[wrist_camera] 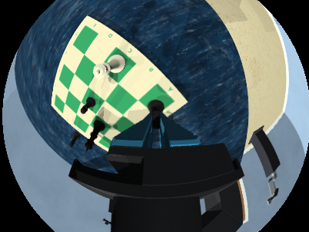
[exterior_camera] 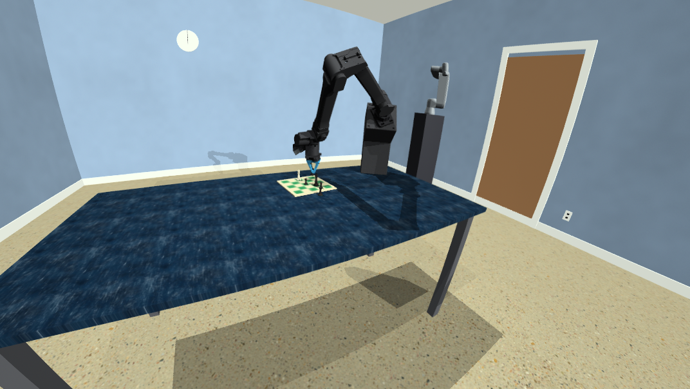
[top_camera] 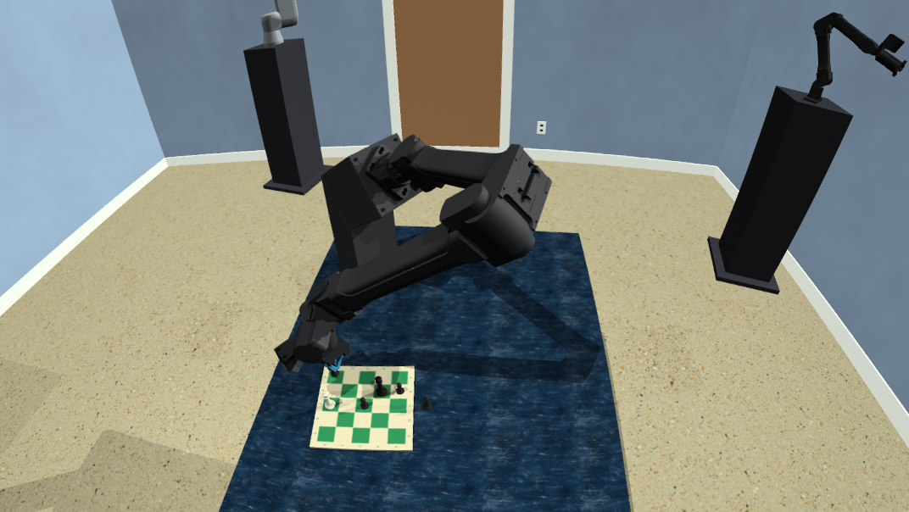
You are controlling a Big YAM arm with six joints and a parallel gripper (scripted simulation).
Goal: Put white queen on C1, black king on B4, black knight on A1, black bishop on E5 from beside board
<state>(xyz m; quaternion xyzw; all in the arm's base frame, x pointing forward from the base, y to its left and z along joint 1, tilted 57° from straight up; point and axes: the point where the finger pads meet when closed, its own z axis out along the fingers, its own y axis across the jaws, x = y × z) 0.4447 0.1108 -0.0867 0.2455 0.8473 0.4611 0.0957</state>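
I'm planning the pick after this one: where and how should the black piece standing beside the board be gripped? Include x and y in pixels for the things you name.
Probably by the narrow upper body of the black piece (top_camera: 426,404) (exterior_camera: 320,192) (wrist_camera: 76,137), coming straight down from above: it stands upright, slim above a wider base, and nothing covers its top.

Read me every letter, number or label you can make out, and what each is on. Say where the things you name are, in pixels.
On the edge of the chessboard (top_camera: 343,435) (exterior_camera: 295,194) (wrist_camera: 181,101), wrist view:
"A"
"B"
"C"
"D"
The mark beyond "D" and the board's other edge marks: too small or blurred to read.
Wall clock (exterior_camera: 182,44): no readable numerals.
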